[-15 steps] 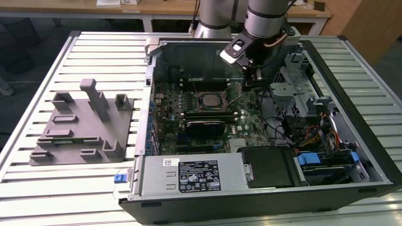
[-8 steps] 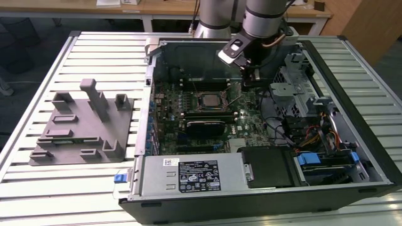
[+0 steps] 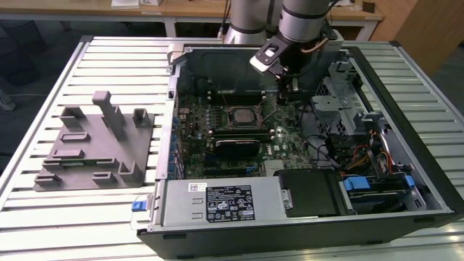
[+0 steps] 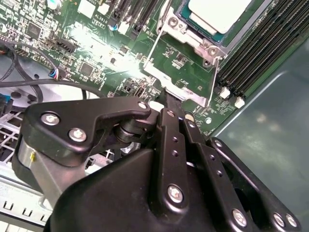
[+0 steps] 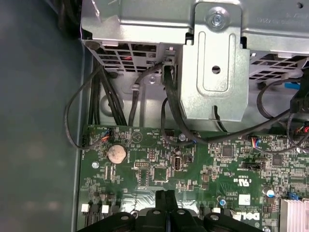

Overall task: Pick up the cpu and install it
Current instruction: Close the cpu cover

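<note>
**While the hand hangs closed, the cpu lies in its socket**

Where the open computer case (image 3: 429, 163) comes nearest in the exterior view, a grey power supply (image 3: 217, 202) fills its front edge. Toward the exterior view's left, a grey fixture block (image 3: 94, 142) sits on the slatted metal counter (image 3: 108, 60), apart from the case. Farther in lies the green motherboard (image 3: 284, 142). At its middle the cpu (image 3: 242, 115), silvery top up, rests flat inside the metal socket frame (image 4: 179, 30); the second wrist view shows the cpu (image 4: 219, 13) with dark memory slots (image 4: 256, 53) just beside the frame.

Just to the exterior view's right of the socket the hand (image 3: 283, 101) points down into the case. Its black fingers (image 5: 166, 203) are pressed together with nothing between them, and in the second wrist view the hand (image 4: 166, 99) has its tips near the frame's edge; contact cannot be judged. In the first wrist view a coin cell (image 5: 116, 153) and a metal drive cage (image 5: 212, 63) lie beyond the fingers. Behind, the arm (image 3: 301, 19) rises, with a wooden desk (image 3: 195, 8) farthest off.
</note>
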You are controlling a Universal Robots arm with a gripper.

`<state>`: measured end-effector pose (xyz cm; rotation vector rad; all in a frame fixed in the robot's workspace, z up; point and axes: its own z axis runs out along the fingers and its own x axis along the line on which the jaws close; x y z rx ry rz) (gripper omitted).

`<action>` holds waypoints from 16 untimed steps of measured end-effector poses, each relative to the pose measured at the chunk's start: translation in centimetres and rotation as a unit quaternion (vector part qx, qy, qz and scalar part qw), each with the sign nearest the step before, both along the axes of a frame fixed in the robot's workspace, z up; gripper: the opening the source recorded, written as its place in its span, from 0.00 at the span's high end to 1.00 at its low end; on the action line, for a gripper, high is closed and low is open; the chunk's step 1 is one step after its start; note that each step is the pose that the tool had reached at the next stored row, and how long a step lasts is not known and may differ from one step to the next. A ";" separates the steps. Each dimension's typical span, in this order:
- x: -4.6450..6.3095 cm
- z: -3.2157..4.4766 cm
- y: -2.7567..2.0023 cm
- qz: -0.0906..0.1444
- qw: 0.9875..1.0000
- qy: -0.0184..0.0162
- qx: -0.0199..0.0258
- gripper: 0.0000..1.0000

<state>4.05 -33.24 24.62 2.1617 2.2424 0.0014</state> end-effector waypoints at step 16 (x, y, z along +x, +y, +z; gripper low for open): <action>-2.2 0.03 0.00 0.000 1.000 0.001 0.000 0.89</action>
